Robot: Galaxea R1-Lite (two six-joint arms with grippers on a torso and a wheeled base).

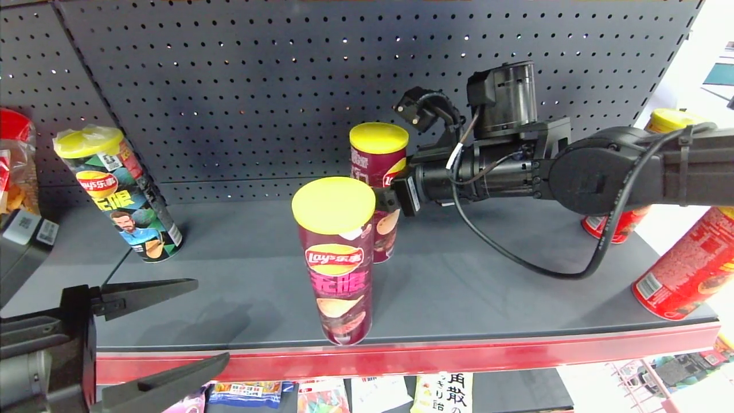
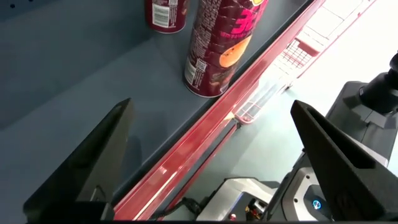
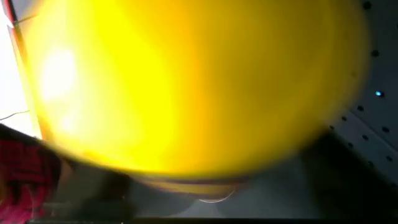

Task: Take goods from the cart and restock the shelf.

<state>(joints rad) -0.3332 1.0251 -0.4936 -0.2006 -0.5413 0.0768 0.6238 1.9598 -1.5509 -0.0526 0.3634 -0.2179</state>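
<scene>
Left gripper (image 1: 213,320): located at the lower left of the head view, pointing toward frame right. Both fingers (image 1: 143,289) are spread wide apart with nothing held between them.

Right arm (image 1: 631,166): enters at the right edge at mid height and extends nearly level toward frame centre. The wrist (image 1: 499,166) is in line with it. Right gripper (image 1: 394,199): positioned at frame centre; it is open.

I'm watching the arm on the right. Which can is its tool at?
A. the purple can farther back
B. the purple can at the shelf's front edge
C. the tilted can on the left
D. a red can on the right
A: the right tool is open at the rear purple can just under its yellow lid, while the front purple can stands free.
</scene>
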